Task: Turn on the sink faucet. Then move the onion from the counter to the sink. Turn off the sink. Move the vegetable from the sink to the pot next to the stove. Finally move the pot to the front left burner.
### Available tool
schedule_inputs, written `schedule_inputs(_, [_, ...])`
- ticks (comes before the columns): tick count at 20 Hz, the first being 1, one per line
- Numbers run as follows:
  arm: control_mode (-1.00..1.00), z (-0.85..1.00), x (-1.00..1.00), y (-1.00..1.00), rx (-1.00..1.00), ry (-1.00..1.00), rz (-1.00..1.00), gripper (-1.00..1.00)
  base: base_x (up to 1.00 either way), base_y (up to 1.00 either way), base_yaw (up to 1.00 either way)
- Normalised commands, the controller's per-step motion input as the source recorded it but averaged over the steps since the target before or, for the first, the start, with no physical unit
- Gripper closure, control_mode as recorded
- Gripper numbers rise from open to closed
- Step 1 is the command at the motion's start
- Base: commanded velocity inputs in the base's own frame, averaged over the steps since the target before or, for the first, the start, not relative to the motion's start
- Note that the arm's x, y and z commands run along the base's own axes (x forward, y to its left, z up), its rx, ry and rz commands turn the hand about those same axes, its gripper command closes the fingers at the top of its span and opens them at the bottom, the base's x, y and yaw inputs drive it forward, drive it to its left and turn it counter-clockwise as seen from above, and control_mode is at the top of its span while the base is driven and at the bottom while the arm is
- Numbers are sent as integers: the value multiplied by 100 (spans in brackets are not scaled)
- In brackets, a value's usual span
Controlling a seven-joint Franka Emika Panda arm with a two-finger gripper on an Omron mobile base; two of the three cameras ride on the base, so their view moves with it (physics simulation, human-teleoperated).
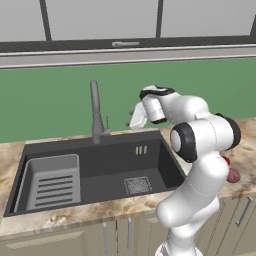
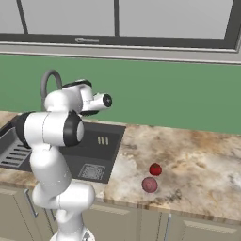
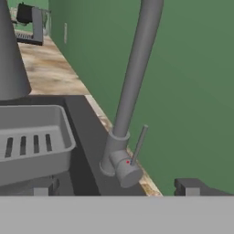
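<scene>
The sink faucet (image 1: 94,111) rises behind the sink (image 1: 107,159), and its thin side lever (image 3: 138,143) stands upright with no water running. My gripper (image 1: 131,119) hovers open just right of the faucet, level with the lever. In the hand view the gripper (image 3: 116,189) has its two dark tips wide apart below the faucet's base (image 3: 124,168), with nothing between them. The onion (image 2: 149,184), a dull reddish ball, lies on the counter (image 2: 197,155) right of the sink. It also shows as the onion (image 1: 233,175) behind my arm.
A brighter red ball (image 2: 155,169) sits just behind the onion. In the basin are a grey slotted tray insert (image 1: 52,182) at the left and a square drain grate (image 1: 138,185). A green wall stands close behind the faucet.
</scene>
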Motion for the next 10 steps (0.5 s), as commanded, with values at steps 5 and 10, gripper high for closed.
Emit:
schedule_inputs(5, [-100,-8,27,10,0,0,0,-100,0,0,0])
schedule_inputs(10, [-100,-14,8,17,0,0,0,-100,0,0,0])
